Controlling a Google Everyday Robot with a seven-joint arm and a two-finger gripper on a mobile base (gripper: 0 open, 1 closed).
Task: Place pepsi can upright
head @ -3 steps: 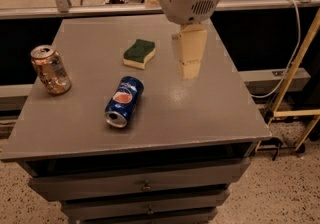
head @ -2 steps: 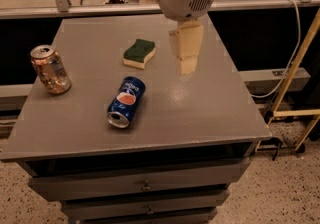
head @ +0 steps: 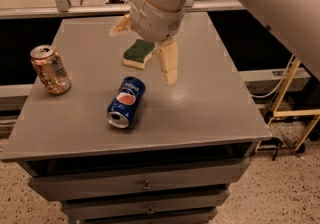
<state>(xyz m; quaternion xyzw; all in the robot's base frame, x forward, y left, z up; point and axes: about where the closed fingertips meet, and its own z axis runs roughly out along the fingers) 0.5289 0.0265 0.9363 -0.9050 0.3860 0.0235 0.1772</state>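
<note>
The pepsi can [head: 126,101] lies on its side on the grey table [head: 210,103], its silver open end toward the front edge and the round logo facing up. My gripper [head: 145,48] hangs above the table, just behind and to the right of the can, clear of it. Its two tan fingers are spread wide: one finger [head: 168,61] points down right of the can, the other [head: 121,26] sticks out to the left. It holds nothing.
An orange-gold can [head: 50,69] stands upright near the table's left edge. A green and yellow sponge [head: 138,53] lies behind the pepsi can, partly under my gripper. Drawers [head: 145,185] are below the tabletop. A yellow frame [head: 295,103] stands at the right.
My gripper has moved left and toward the pepsi can, and the arm now fills more of the top of the view. The cans and sponge have not moved on the table.
</note>
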